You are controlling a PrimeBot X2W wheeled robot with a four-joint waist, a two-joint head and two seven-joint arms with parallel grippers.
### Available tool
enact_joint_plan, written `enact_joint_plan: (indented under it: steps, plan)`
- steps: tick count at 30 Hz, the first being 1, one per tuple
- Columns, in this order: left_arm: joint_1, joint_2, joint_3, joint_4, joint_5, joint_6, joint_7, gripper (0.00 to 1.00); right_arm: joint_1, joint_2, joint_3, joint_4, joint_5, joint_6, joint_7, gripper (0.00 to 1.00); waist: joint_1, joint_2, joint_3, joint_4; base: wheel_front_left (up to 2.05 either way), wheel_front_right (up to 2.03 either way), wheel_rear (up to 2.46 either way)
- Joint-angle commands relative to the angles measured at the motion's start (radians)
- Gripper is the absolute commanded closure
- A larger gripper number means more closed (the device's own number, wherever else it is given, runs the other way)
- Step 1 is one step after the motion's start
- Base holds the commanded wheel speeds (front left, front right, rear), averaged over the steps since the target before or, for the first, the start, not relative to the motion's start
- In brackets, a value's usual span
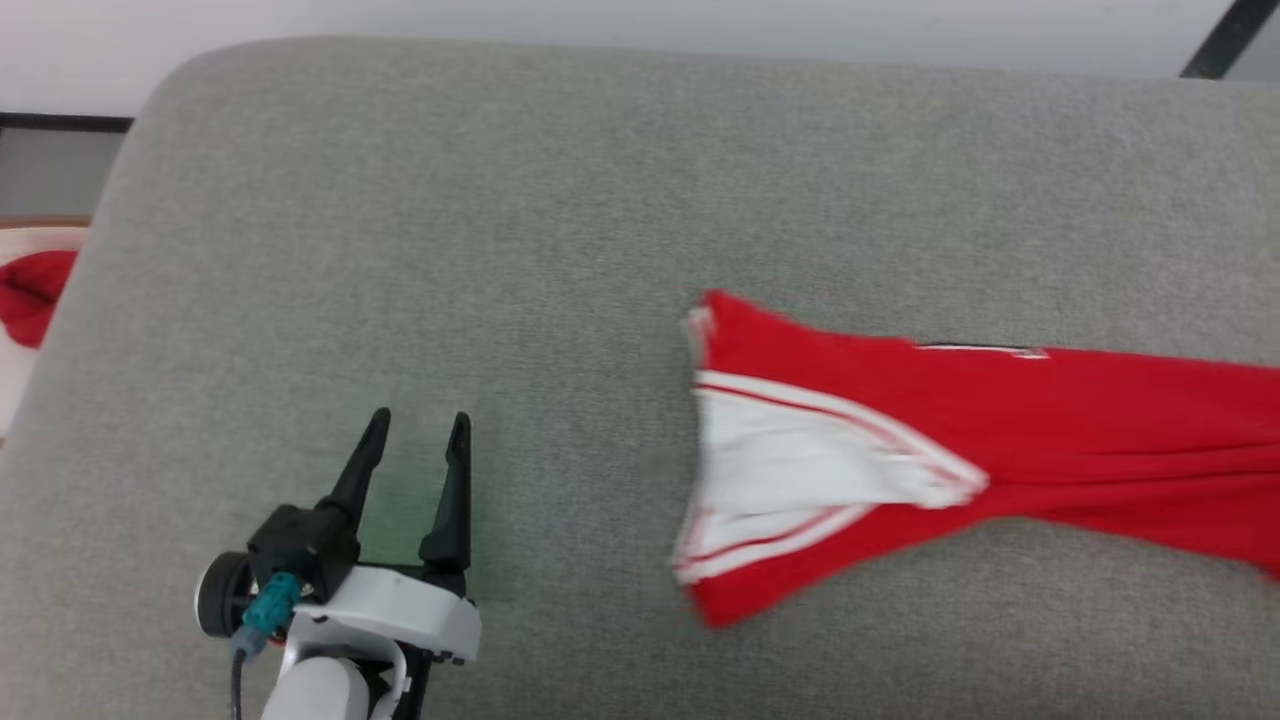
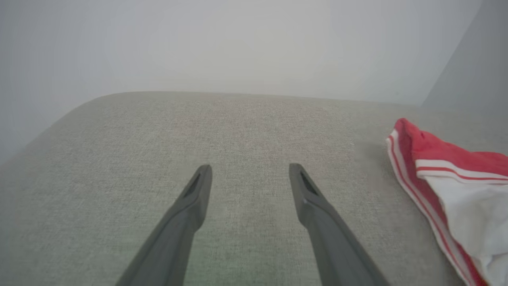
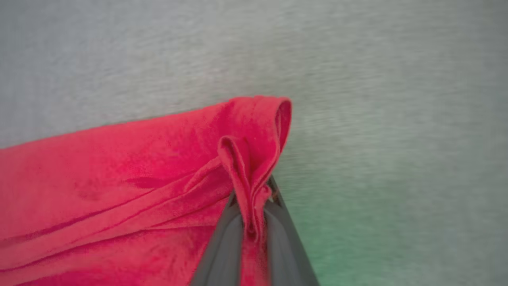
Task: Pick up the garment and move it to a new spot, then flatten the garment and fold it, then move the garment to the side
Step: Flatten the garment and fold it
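Though white-panelled overhead, garment [image 1: 1000, 430] red in right hand [image 3: 254, 198]

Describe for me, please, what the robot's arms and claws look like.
The left claw has two long, tapering black fingers on a white wrist housing, with a teal connector and grey cable, on a pale forearm. The right claw has dark grey fingers.

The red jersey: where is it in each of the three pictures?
Head view: the garment lies right of centre, running off the right edge.
Left wrist view: garment at the right edge.
Right wrist view: garment lower left, a fold pinched in the jaws of the right gripper.
Shared landmark: the grey surface.
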Motion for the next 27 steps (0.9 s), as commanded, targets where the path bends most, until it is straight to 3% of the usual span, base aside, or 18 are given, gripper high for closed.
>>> enact_joint_plan:
  steps: [1,7,14,18,27]
  plan:
    - [0.009,-0.006,0.009,-0.007,0.01,-0.007,-0.001,0.0,0.012,-0.021,-0.036,0.014,-0.01,-0.003,-0.026,1.0,0.0,0.0,0.014,-0.017,0.0,0.0,0.0]
    - [0.021,-0.013,0.045,-0.017,0.027,-0.024,-0.001,0.0,0.001,-0.102,-0.186,0.087,-0.076,-0.003,-0.124,1.0,0.0,0.0,0.04,-0.048,0.0,0.0,0.0]
    - [0.01,-0.025,0.054,0.003,0.044,-0.036,-0.001,0.0,-0.018,-0.053,-0.211,0.058,-0.072,-0.003,-0.115,1.0,0.0,0.0,0.031,-0.065,0.0,0.0,0.0]
    - [0.011,-0.034,0.058,0.015,0.052,-0.041,-0.001,0.0,0.02,-0.004,-0.144,-0.079,-0.019,-0.003,-0.064,1.0,0.0,0.0,0.011,-0.069,0.0,0.0,0.0]
    - [0.027,-0.054,0.063,0.036,0.039,-0.049,-0.001,0.0,0.084,0.092,0.045,-0.519,0.09,-0.002,0.085,1.0,0.0,0.0,-0.012,-0.064,0.0,0.0,0.0]
